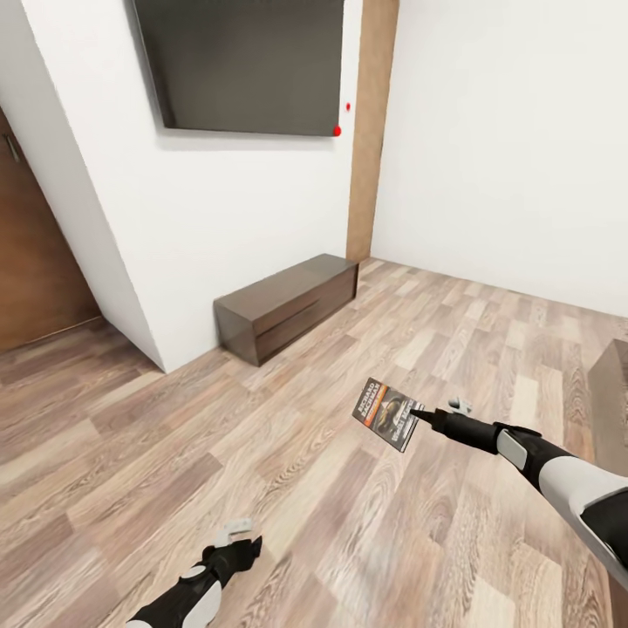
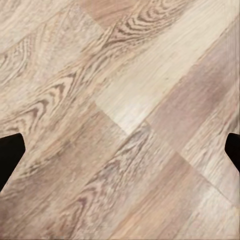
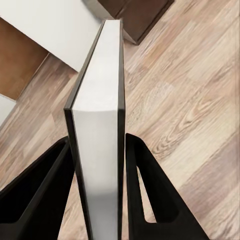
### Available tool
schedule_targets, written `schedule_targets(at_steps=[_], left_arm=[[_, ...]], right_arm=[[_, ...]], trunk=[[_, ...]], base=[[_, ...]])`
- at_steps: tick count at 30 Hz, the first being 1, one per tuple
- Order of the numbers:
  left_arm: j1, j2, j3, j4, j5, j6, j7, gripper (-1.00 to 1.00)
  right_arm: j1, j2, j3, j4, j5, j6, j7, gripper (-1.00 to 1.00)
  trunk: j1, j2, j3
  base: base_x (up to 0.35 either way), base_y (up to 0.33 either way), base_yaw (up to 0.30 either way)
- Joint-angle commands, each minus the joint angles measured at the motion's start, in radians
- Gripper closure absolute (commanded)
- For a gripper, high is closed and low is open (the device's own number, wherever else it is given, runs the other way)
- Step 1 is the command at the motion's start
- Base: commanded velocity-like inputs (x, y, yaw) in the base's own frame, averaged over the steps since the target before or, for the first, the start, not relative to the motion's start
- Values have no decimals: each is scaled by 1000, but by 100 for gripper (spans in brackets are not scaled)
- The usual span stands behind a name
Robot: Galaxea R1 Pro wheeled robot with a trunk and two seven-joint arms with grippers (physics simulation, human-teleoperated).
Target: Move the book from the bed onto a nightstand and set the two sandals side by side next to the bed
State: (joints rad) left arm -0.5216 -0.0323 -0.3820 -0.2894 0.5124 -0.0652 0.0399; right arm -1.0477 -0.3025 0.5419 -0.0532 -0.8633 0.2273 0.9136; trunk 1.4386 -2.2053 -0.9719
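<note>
My right gripper (image 1: 420, 417) is shut on the book (image 1: 389, 413), a thick hardcover with a dark cover, white lettering and an orange band, held up over the wood-plank floor. In the right wrist view the book (image 3: 97, 115) stands edge-on, clamped between the two black fingers (image 3: 42, 195). Low at the left, my left gripper (image 1: 242, 539) hangs open with nothing in it. Its dark fingertips (image 2: 10, 155) sit wide apart over bare planks. The bed, the nightstand and the sandals are out of view.
A long, low dark bench (image 1: 288, 303) without a lamp stands against the white wall under a black wall screen (image 1: 249, 61). A brown door (image 1: 35, 262) is at the far left. A dark brown furniture edge (image 1: 612, 392) shows at the right.
</note>
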Motion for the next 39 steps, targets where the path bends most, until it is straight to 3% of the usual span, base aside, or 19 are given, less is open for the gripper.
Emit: schedule_targets(at_steps=[1, 22, 39], left_arm=[[0, -1, 0, 0, 0, 0, 0, -100], [2, -13, 0, 24, -2, -2, 2, -100], [3, -12, 0, 35, -2, -10, 2, -100]], right_arm=[[0, 0, -8, 0, -2, 0, 0, 100], [0, -1, -10, -2, 2, 1, 2, 100], [0, -1, -7, -7, 6, 0, 2, 100]], trunk=[[0, 0, 1], [0, 0, 24], [0, 0, 25]], base=[[320, 121, -225], [331, -32, -243], [332, -55, -232]])
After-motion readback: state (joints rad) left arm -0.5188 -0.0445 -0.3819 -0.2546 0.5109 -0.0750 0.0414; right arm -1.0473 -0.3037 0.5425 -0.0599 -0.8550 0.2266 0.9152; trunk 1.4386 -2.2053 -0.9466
